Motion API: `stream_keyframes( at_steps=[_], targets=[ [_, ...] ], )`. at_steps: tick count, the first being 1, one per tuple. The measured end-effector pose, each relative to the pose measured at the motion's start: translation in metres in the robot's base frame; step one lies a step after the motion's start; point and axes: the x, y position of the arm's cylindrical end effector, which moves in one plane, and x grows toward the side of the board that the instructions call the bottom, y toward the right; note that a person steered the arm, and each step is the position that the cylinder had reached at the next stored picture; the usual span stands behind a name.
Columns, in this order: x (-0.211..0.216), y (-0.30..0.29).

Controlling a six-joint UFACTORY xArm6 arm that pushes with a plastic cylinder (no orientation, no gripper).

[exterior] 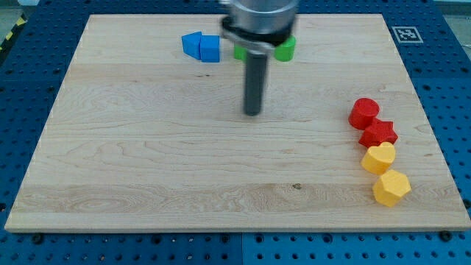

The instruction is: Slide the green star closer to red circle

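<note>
My tip rests on the wooden board near the middle, a little toward the view's top. Green block parts show on both sides of the arm near the view's top; the arm hides part of them, so I cannot tell which is the star. The red circle sits at the view's right, far to the right of my tip. A red star touches it just below.
Two blue blocks sit side by side at the view's top, left of the arm. A yellow heart and a yellow hexagon lie below the red star near the board's right edge.
</note>
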Motion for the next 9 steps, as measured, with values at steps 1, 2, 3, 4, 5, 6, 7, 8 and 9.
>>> stream_keyframes(
  at_steps=[1, 2, 3, 4, 5, 6, 7, 8, 9],
  targets=[
    [-0.028, -0.088],
    [-0.088, -0.16],
    [-0.149, -0.196],
    [-0.172, -0.189],
    [-0.171, -0.168],
    [-0.171, -0.125],
    [-0.16, -0.103],
    [-0.14, -0.082],
    [-0.15, -0.047]
  ],
)
